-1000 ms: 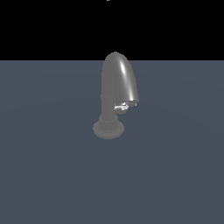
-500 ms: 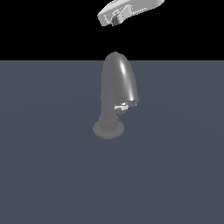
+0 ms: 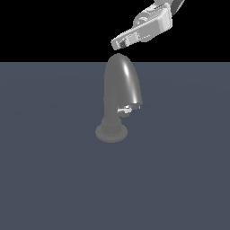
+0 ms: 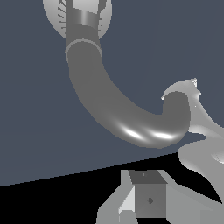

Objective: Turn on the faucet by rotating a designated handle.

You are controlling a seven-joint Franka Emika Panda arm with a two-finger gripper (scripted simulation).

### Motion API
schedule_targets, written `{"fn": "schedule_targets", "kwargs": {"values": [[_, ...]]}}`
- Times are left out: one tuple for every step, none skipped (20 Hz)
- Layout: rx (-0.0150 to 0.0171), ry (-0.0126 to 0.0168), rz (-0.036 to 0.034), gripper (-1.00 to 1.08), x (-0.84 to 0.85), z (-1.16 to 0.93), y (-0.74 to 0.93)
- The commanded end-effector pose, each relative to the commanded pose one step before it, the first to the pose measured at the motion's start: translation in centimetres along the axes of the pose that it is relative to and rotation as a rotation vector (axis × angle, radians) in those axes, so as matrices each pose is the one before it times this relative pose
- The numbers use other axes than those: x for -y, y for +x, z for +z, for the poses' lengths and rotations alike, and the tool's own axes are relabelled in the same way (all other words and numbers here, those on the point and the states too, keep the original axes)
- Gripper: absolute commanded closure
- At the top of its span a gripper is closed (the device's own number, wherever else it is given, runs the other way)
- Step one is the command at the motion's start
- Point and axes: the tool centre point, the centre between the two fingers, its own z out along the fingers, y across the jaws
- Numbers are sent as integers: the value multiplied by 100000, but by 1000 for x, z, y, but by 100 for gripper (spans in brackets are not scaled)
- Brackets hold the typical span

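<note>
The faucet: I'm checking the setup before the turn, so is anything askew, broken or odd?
Nothing stands out. The faucet stands upright on its round base, the handle sticks out of the column intact, and the hand hangs above the spout, touching nothing.

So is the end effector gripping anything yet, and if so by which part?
Nothing is held. The end effector hangs in the air above the faucet, apart from it, and the handle is untouched.

The dull grey faucet (image 3: 120,90) stood upright, spout arched over; its tiny silvery handle (image 3: 126,109) jutted from the column.
</note>
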Motion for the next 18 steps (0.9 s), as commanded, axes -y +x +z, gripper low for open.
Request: {"fn": "schedule_targets", "kwargs": {"values": [[5383, 1401, 3922, 108, 382, -49, 1527], [2062, 567, 1521, 108, 158, -24, 586], [2023, 558, 1493, 108, 155, -24, 575], [1989, 551, 1468, 108, 153, -25, 564], [1958, 544, 1446, 108, 151, -25, 555], [1929, 538, 1426, 108, 150, -25, 546], [1902, 533, 1407, 108, 149, -25, 538], [1874, 527, 1388, 108, 147, -25, 530], [1844, 520, 1367, 108, 146, -26, 521], [1826, 517, 1355, 108, 145, -26, 515], [1820, 517, 1353, 108, 146, -25, 513], [1817, 519, 1353, 108, 147, -25, 513], [1804, 518, 1346, 108, 147, -25, 509], [1774, 511, 1325, 108, 145, -25, 500], [1727, 499, 1292, 108, 142, -24, 487], [1668, 486, 1251, 108, 137, -22, 471], [1629, 479, 1226, 108, 135, -20, 462], [1648, 489, 1243, 108, 136, -19, 469]]}}
